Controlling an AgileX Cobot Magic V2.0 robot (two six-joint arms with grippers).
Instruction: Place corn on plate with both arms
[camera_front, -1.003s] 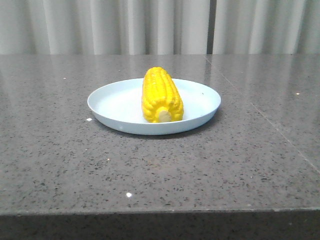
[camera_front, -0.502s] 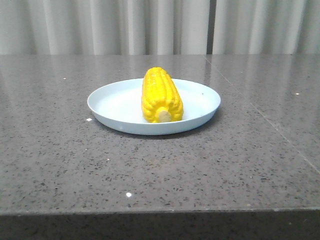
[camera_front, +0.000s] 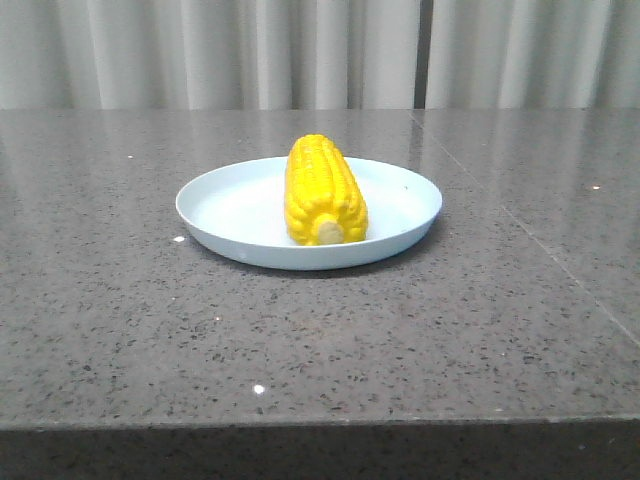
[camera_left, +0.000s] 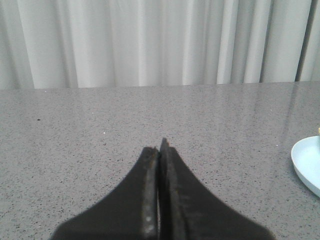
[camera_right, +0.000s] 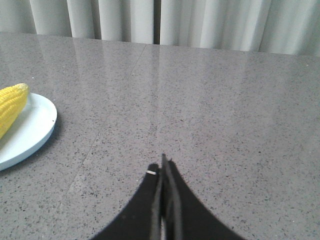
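Note:
The yellow corn (camera_front: 322, 190) lies on the pale blue plate (camera_front: 230, 205) in the middle of the table, its beige stub end toward the camera. No gripper shows in the front view. My left gripper (camera_left: 160, 150) is shut and empty, held over bare table, with the plate's rim (camera_left: 306, 167) off to one side. My right gripper (camera_right: 162, 167) is shut and empty over bare table. The plate (camera_right: 25, 135) and the corn's tip (camera_right: 11, 105) show at the edge of the right wrist view, well apart from the fingers.
The grey speckled stone table (camera_front: 450, 330) has a front edge (camera_front: 320, 425) near the camera. A seam (camera_front: 500, 210) runs across it on the right. White curtains (camera_front: 320, 50) hang behind the table.

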